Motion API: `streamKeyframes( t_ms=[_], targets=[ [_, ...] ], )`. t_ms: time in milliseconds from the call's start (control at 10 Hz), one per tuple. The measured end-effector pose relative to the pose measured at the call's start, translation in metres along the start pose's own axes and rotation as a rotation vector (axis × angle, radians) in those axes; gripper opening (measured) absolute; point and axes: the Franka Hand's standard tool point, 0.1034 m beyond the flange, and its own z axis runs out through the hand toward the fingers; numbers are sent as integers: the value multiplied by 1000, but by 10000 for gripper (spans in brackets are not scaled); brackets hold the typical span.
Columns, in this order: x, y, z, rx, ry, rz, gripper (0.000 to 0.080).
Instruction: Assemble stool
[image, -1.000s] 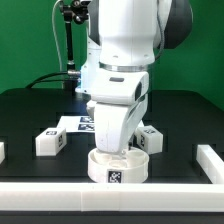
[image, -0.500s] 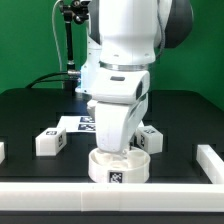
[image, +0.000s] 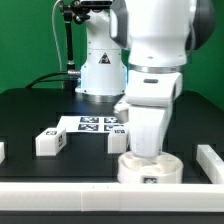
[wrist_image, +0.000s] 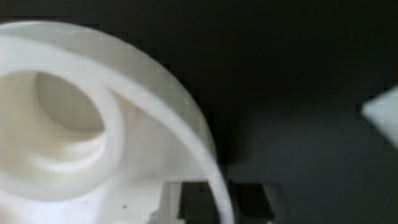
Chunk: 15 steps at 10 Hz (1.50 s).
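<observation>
The white round ring-shaped seat (image: 150, 171) lies on the black table by the front rail, with a marker tag on its near side. My gripper (image: 147, 152) reaches down onto it from above. In the wrist view my gripper (wrist_image: 226, 200) is shut on the seat's thin rim, which runs between the two dark fingers (wrist_image: 196, 202). The seat (wrist_image: 71, 110) fills the left half of that view. One block leg (image: 50, 141) lies toward the exterior view's left. A second leg (image: 118, 140) lies just left of my arm.
The marker board (image: 92, 123) lies flat behind the legs. White border rails run along the front (image: 60, 196) and the exterior view's right (image: 211, 160). A white piece (wrist_image: 384, 110) shows at the wrist view's edge. The robot base (image: 100, 70) stands behind.
My arm has moved toward the exterior view's right, carrying the seat with it along the front rail. A leg now shows to the left of my arm.
</observation>
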Motion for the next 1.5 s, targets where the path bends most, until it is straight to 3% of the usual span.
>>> streamKeyframes(
  t_ms=[300,400,800,900,1000,1100,1200,1300,1500],
  targets=[
    [27,6,-2,-16,13,26,34],
    [32,7,-2,-9,9,26,34],
    [31,7,-1,-2,4,35,34],
    [31,7,-1,-2,4,36,233],
    [31,8,-1,-2,4,36,369],
    [31,8,-2,-2,4,37,369],
    [33,7,-8,-9,6,62,569],
    [37,7,-25,-28,13,105,625],
    [35,5,-43,-24,2,119,642]
  ],
)
